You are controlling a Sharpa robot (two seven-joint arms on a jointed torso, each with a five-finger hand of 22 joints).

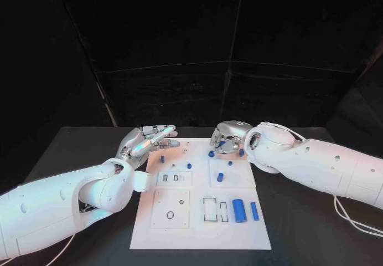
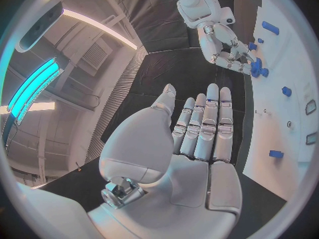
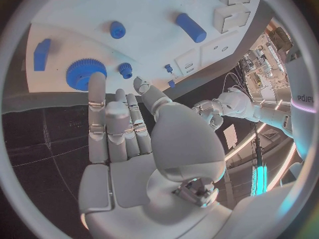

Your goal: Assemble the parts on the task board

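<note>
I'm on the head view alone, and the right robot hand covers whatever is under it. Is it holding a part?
Observer: No. In the right wrist view, the right robot hand is empty, with its fingers partly bent.
Operator: What's at its fingertips?
Observer: A blue gear on the task board, right by the fingertips and not gripped.
Operator: And the left palm?
Observer: The left wrist view shows the left robot hand is empty too, with straight fingers.

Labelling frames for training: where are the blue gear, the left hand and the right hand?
blue gear [image 3: 82, 74], right wrist view, toothed face.
left hand [image 1: 146, 142], head view, palm.
right hand [image 1: 229, 137], head view, back.
</note>
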